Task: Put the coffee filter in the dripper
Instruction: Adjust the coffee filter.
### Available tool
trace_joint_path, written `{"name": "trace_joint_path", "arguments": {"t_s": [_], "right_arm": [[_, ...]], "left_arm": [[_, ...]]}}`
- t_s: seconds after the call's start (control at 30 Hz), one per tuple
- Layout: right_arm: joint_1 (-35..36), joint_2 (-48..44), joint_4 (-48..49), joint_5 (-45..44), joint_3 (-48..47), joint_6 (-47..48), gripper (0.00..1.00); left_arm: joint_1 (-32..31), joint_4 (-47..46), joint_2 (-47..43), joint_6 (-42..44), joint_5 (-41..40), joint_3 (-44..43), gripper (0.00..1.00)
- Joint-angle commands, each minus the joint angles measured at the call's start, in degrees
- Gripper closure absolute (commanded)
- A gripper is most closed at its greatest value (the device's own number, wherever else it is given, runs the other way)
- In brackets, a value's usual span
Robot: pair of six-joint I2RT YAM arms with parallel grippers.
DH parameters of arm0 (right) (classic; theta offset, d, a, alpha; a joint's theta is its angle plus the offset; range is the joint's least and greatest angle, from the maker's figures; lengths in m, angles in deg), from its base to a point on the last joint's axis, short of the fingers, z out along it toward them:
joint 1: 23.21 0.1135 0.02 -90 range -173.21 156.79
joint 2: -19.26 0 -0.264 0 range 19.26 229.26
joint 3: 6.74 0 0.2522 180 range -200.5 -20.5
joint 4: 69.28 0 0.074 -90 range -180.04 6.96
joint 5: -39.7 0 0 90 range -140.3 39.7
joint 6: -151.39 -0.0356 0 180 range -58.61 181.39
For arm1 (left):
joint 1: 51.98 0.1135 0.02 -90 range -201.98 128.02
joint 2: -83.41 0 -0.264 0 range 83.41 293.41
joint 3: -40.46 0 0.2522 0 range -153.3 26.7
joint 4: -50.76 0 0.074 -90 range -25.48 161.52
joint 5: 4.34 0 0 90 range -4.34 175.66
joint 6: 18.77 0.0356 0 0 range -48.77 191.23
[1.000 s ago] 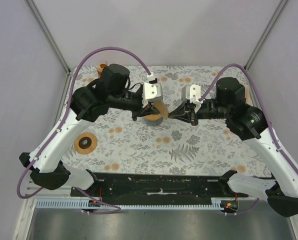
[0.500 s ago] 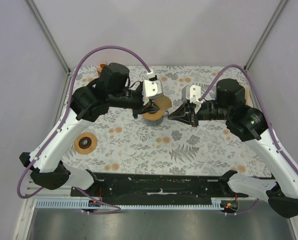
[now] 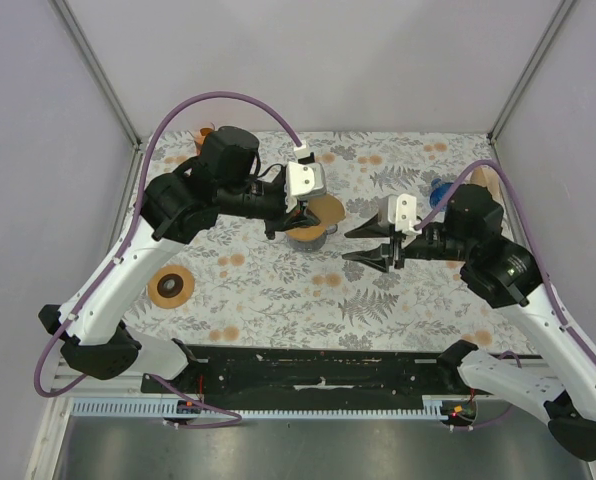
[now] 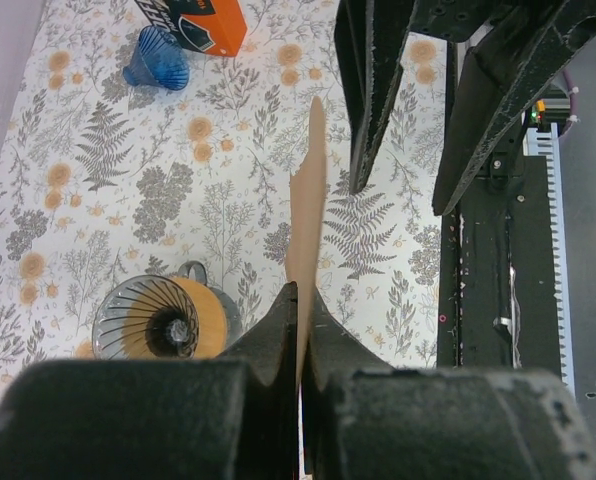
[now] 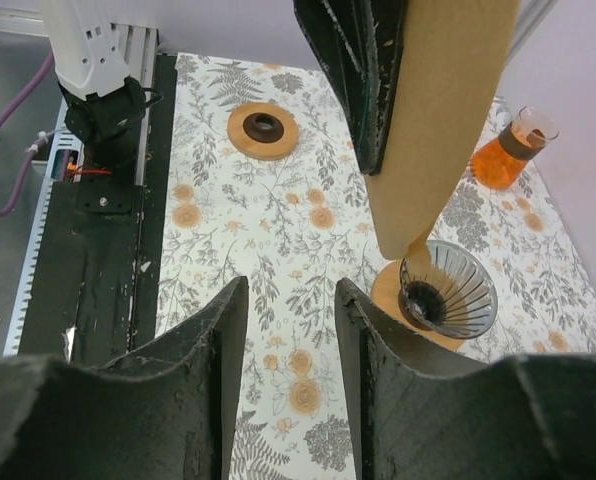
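Across the floral counter (image 3: 278,300) both arms reach toward the middle. Left arm (image 3: 173,205) comes in from the left, right arm (image 3: 498,265) from the right, and the two ends stay apart.

Left fingers (image 3: 300,213) (image 4: 283,320) are clenched on the coffee filter (image 3: 324,210) (image 4: 306,220) (image 5: 438,130), pinching one edge so the flat brown paper sticks out beyond the tips. Right fingers (image 3: 363,232) (image 5: 223,330) are spread wide and grasp nothing. They point at the filter from the right, near it but not touching.

The filter hangs over the dripper (image 3: 306,236) (image 4: 158,318) (image 5: 448,290) and is not seated inside it. In the right wrist view its lower corner is at the dripper's rim; cannot tell if it touches. The dripper is clear ribbed glass, upright on a round tan base near mid counter.

Smaller items:
- Orange box (image 4: 193,20) at the far right side.
- Wooden ring (image 3: 171,287) (image 5: 263,128) on the left, well apart from the dripper.
- Small blue ribbed cone (image 3: 440,190) (image 4: 156,62) just beside the box.
- Glass of orange liquid (image 5: 513,150) at the far left corner.
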Motion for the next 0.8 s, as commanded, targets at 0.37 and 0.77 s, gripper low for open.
{"name": "trace_joint_path", "arguments": {"t_s": [0.37,0.77], "right_arm": [[-0.22,2.27,10.82,0.23,-0.55,-5.4,0.51],[-1.98,1.47,9.5,-1.62,-0.47,-5.05,0.52]], "left_arm": [[-0.14,-0.15,-1.21,0.51,3.05,-1.5,0.98],[-0.14,0.03,-1.04,0.77,3.14,-1.76,0.98]]}}
